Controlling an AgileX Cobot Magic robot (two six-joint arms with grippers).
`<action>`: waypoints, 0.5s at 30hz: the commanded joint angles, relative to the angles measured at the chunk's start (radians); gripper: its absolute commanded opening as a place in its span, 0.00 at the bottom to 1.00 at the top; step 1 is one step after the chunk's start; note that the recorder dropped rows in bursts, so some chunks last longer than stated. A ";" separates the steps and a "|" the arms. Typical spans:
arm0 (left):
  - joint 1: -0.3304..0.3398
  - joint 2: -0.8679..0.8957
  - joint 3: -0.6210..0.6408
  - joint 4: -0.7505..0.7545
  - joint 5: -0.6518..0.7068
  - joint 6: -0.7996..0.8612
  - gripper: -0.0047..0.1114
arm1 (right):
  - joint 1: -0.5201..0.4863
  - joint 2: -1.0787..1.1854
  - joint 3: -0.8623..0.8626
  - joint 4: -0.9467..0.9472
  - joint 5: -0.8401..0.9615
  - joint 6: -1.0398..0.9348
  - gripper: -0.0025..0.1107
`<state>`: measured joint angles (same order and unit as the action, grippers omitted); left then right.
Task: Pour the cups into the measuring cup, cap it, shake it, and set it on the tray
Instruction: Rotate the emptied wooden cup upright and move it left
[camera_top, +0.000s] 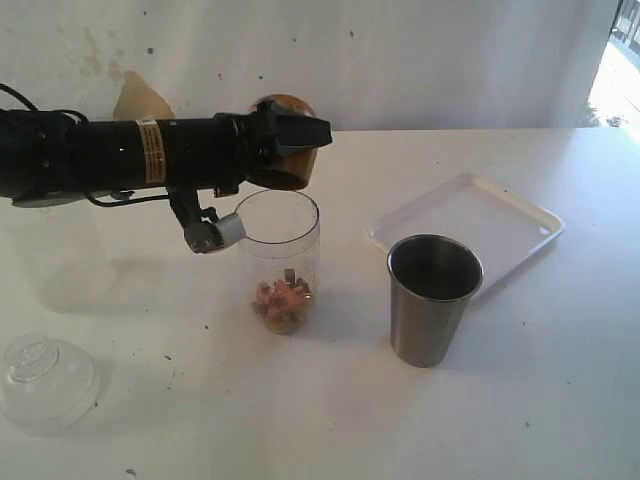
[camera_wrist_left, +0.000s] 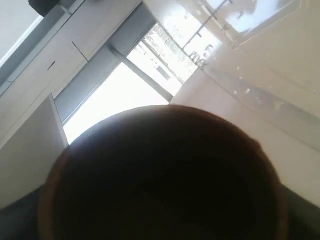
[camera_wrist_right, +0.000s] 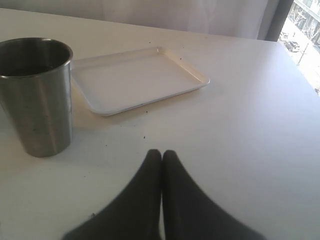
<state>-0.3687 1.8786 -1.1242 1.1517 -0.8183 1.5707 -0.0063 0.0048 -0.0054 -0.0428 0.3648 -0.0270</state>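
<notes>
Pouring is in hand: the left end effector (camera_top: 300, 134) grips the tipped wooden cup (camera_top: 284, 176) over the measuring cup (camera_top: 280, 255), centre-left on the surface (camera_top: 560, 400). The right end effector (camera_wrist_right: 161, 159) is closed and empty. Next, probably, the steel tumbler (camera_top: 432, 305) needs grasping.

Wooden cup (camera_top: 278, 178) tipped above measuring cup (camera_top: 280, 250) — bits (camera_top: 283, 300) inside, steel tumbler (camera_top: 432, 300) upright beside tray (camera_top: 470, 215)
</notes>
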 joint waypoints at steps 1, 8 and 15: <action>-0.003 -0.005 -0.006 -0.071 -0.027 -0.100 0.04 | -0.004 -0.005 0.005 -0.006 -0.011 0.005 0.02; -0.003 -0.005 -0.006 -0.224 -0.045 -0.540 0.04 | -0.004 -0.005 0.005 -0.006 -0.011 0.005 0.02; -0.003 -0.005 -0.006 -0.422 -0.204 -0.982 0.04 | -0.004 -0.005 0.005 -0.006 -0.011 0.005 0.02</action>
<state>-0.3687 1.8786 -1.1242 0.8469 -0.9222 0.7611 -0.0063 0.0048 -0.0054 -0.0428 0.3648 -0.0270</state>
